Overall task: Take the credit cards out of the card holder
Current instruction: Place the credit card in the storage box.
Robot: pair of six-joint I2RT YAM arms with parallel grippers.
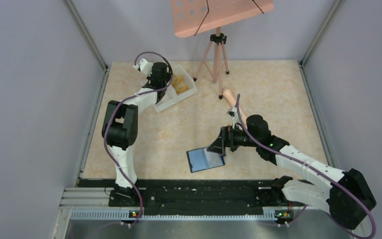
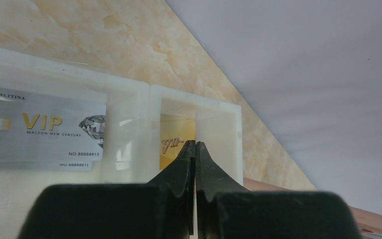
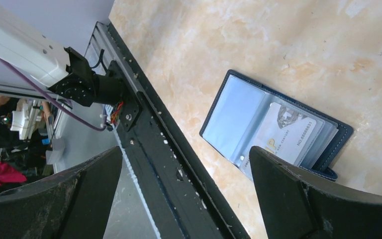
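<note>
Marbled beige tabletop [image 1: 278, 99] under both arms. I saw flat blue folding card holder [image 3: 238, 114] lying open near front rail, silver plastic credit card [image 3: 288, 135] in its sleeve. Right gripper [image 3: 185, 152] above it, fingers wide apart, empty. Left gripper [image 2: 195, 149] pressed together on a thin card, over white plastic tray [image 2: 144, 124] containing silver cards [image 2: 40, 129] and yellow card [image 2: 176, 142].

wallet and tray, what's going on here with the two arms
The job is emptying the wallet of cards. The left gripper hangs shut over the white tray, with a thin card in its jaws. Grey cards lie in one compartment and a yellow card in the other. The right gripper is wide open above the open wallet, which has a grey card in a slot.
</note>
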